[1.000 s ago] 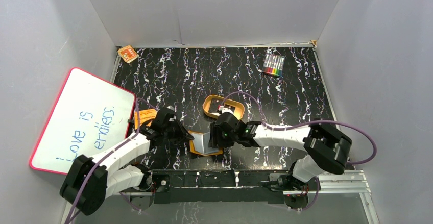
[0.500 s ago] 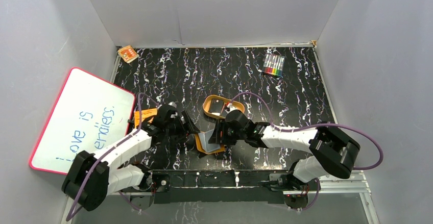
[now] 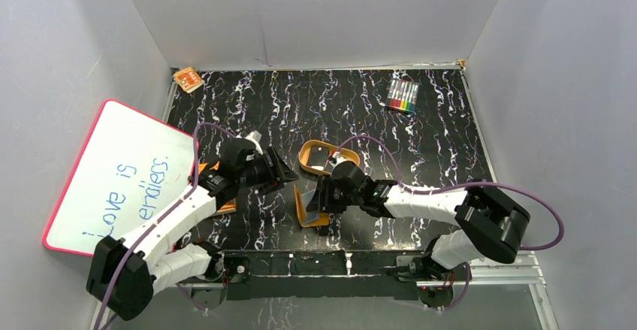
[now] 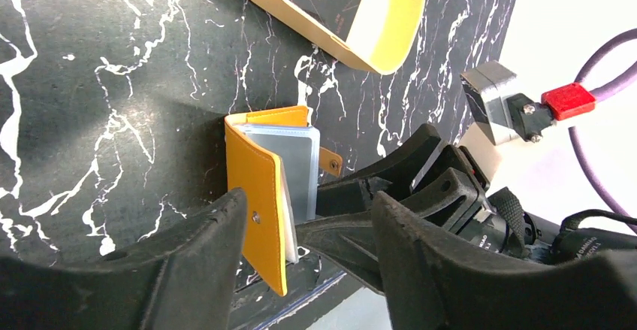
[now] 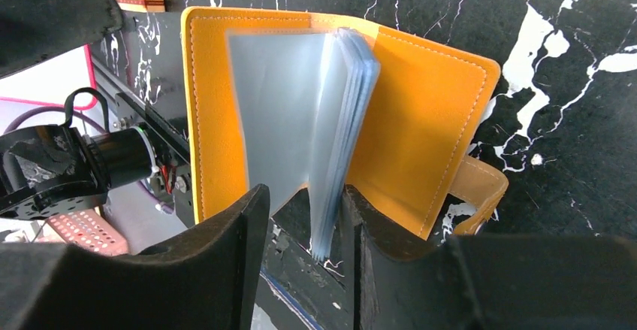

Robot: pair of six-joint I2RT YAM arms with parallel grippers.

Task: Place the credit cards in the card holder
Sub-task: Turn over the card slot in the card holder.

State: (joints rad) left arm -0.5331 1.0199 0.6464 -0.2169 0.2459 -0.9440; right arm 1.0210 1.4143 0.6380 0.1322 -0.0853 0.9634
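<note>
A black marbled tabletop seen from above, with two robot arms reaching in from its near edge. The card holder – orange-brown leather with pale clear sleeves – stands half open on its edge close to the middle of the near edge. The right gripper has its fingers apart on either side of the fanned sleeves; the right wrist view shows the sleeves leaning on one finger, not pinched. The left gripper hangs just left of the holder, jaws wide apart and empty. The credit cards lie in a tan oval tray just behind the holder, toward the middle of the tabletop; only a dark face shows, so their number cannot be told. The likely trouble: with nothing clamped, the holder may flop shut or tip over – a nudge from either arm could also slide it off the near edge. The thin cards, flat inside the tray's wall, may resist a clean pinch.
</note>
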